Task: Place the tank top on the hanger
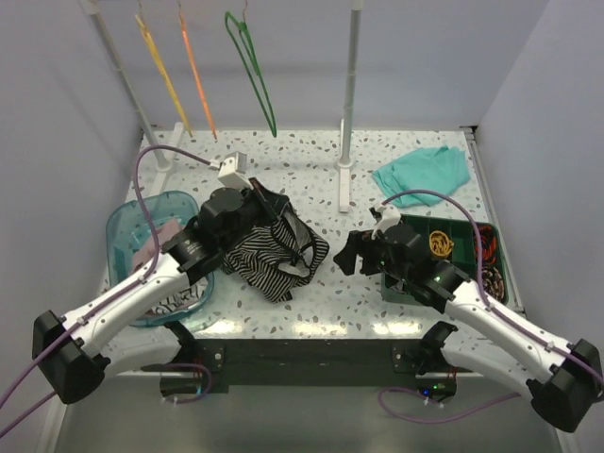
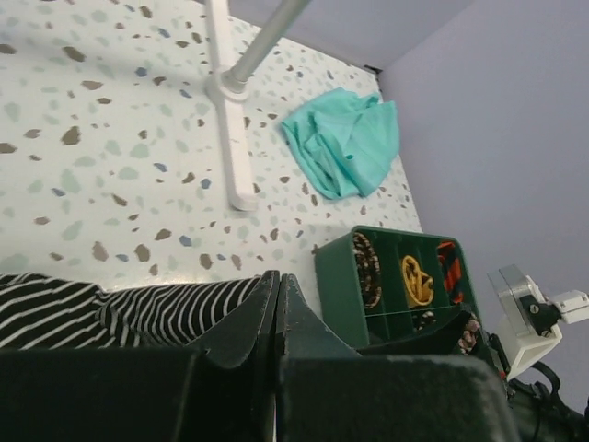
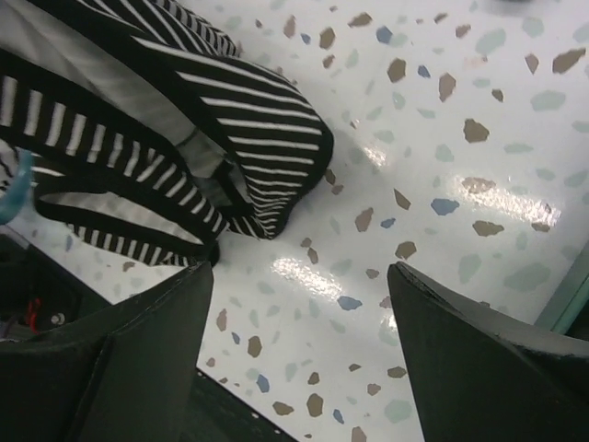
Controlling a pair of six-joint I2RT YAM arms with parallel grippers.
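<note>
1. Speckled table [image 1: 311, 179], pale walls, white rail [image 1: 351, 94] across the far side.
2. L jaws: clenched, tips pressed together. In the L wrist view the striped cloth runs right up against them, so prob. a pinch on the far edge of the top [image 1: 278, 255]. The contact itself is hidden.
3. R jaws: spread wide, nothing btwn them. They hover over bare table just beside the top's R edge, not touching.
4. Top sits mid-table, L of centre, bunched in a heap. Far-L part is raised at the L jaws, the rest sags onto the table. Dark strap loops spill toward the R arm.
5. Axis: the heap's long axis runs approx. diagonal, far-L to near-R. Neck vs. hem: can't tell.
6. Hanger [image 1: 253, 66] is on the rail, hook up, body hanging down and slanting R in the overhead view. It's well apart from the top.
7. Progress: early. Top gripped at most; hanger not fetched, no strap on it. Left to do: bring the two together and seat both shoulders.
8. Further out: blue basket [image 1: 127, 226] L, teal cloth [image 1: 425, 172] far R, green tray [image 1: 472, 236] R.
</note>
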